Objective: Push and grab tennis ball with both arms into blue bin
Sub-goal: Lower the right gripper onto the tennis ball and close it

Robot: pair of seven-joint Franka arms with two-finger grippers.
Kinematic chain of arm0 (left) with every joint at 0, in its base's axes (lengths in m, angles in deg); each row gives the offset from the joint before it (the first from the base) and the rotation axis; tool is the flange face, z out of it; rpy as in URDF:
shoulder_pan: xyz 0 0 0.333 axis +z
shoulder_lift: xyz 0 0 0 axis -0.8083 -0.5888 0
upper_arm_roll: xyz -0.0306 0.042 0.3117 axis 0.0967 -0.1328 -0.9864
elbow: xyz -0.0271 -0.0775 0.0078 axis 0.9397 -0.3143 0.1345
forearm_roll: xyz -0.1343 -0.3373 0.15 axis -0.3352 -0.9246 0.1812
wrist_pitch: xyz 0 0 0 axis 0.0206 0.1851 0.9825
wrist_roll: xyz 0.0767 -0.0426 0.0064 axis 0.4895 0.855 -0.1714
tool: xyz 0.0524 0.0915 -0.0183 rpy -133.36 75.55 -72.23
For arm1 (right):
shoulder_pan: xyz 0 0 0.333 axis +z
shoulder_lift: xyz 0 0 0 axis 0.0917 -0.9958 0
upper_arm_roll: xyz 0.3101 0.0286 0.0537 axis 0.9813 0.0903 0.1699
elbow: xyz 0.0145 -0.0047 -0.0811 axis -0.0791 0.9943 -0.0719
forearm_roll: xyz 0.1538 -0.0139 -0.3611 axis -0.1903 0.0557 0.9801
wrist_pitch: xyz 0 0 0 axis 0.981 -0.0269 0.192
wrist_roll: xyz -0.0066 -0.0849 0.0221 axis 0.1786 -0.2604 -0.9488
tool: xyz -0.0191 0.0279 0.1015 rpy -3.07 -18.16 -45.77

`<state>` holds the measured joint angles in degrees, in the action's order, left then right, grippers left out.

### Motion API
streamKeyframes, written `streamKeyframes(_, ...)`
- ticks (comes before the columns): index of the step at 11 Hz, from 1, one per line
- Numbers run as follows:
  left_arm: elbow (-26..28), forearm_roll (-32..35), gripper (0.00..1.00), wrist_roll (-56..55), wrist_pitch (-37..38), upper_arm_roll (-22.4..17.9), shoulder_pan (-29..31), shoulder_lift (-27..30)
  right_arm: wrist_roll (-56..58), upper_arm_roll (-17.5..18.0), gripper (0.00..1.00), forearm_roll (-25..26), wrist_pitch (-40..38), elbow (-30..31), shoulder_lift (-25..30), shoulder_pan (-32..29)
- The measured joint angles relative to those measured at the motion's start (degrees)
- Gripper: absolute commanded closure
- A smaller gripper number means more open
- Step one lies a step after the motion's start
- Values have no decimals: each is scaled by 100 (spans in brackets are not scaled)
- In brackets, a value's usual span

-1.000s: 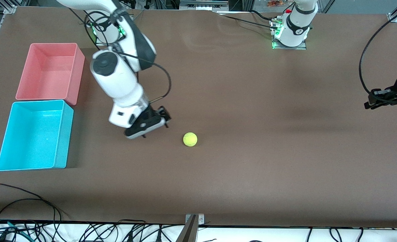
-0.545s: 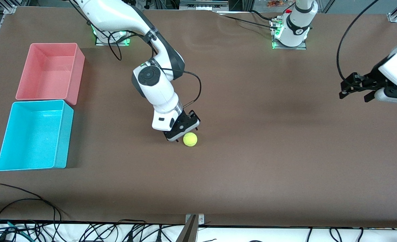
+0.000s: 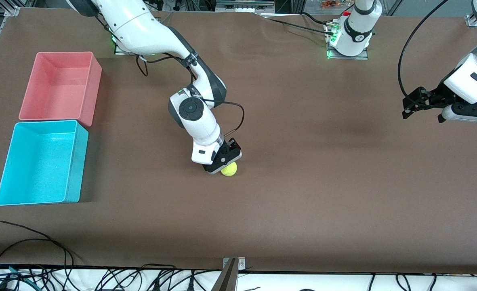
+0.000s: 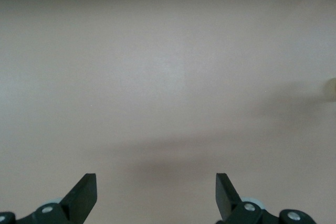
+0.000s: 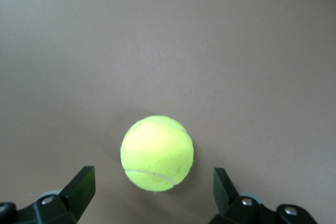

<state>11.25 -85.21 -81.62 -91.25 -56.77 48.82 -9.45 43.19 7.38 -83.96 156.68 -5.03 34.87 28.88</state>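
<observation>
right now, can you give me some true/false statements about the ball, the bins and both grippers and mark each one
1. The tennis ball lies on the table, outside both bins. True.
2. The right gripper is shut on the ball. False: its fingers stand open on either side of the ball.
3. The blue bin sits nearer the front camera than the pink bin. True.
4. The left gripper is over the blue bin. False: it hangs open over bare table at the left arm's end.
5. The pink bin holds a ball. False: nothing shows inside it.
</observation>
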Motion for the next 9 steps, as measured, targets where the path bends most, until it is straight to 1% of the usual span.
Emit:
streamKeyframes(5, 35, 0, 0, 43, 12, 0, -26, 27, -24, 1, 0, 0, 110, -40, -312, 162)
streamKeyframes(9, 46, 0, 0, 44, 95, -47, -18, 27, -22, 0, 0, 0, 258, -109, -367, 222)
